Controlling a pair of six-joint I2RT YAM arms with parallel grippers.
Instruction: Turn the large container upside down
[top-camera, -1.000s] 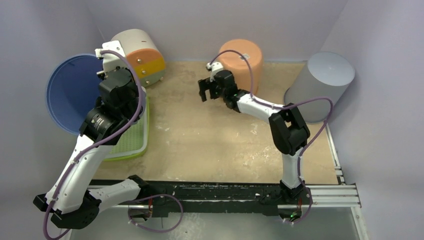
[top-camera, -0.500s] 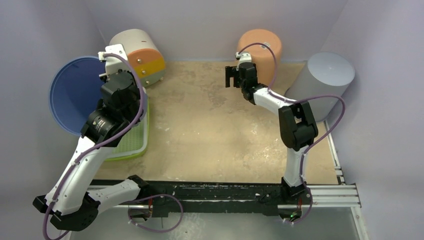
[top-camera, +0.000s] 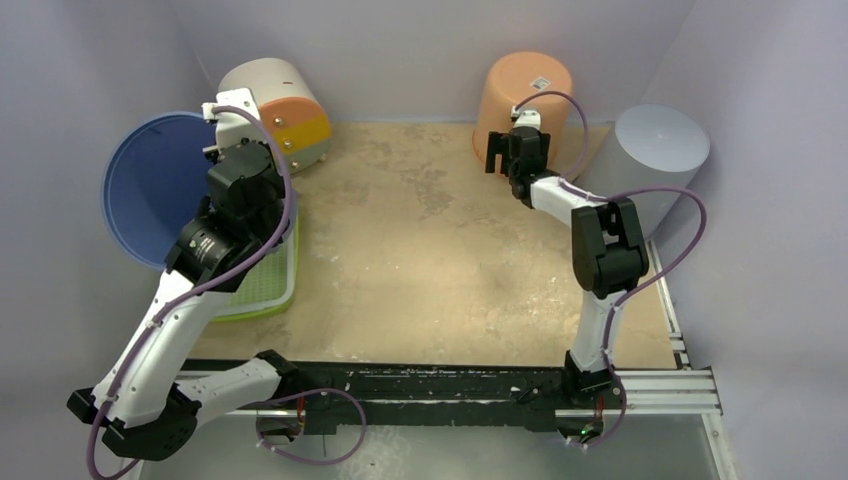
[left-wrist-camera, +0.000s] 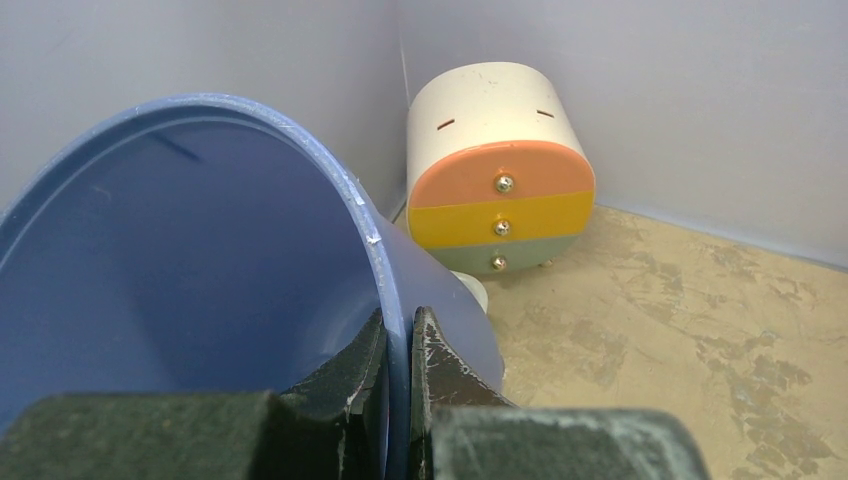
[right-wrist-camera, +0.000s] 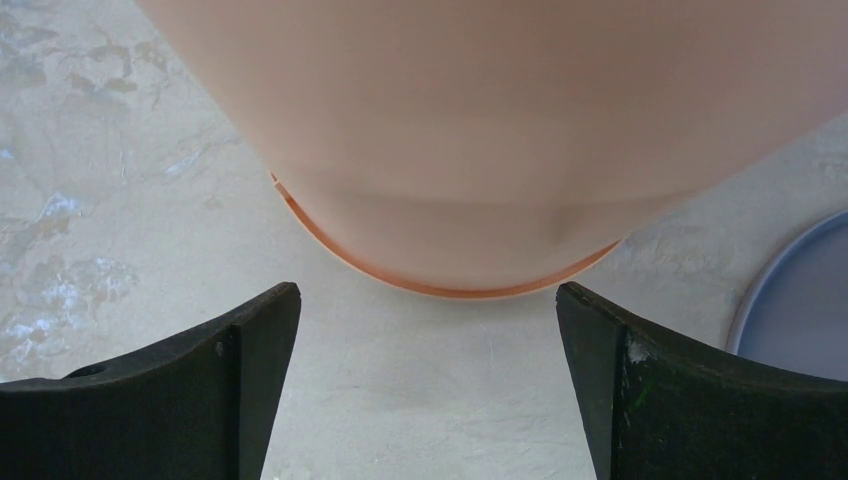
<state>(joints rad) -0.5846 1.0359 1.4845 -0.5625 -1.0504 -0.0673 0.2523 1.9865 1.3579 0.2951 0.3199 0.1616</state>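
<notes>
Left gripper: clamped on blue bin rim, tabletop's left edge;
Right gripper: apart, just before orange pot;
Around: drawers, far-left corner; grey bin beside pot

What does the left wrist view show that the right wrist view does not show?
Only left wrist: the left gripper shut on the rim of the blue container, and a small drawer cabinet at the wall. Only right wrist: the open right gripper facing the orange container, apart from it, and a grey container's edge. Both: the tan table.
</notes>
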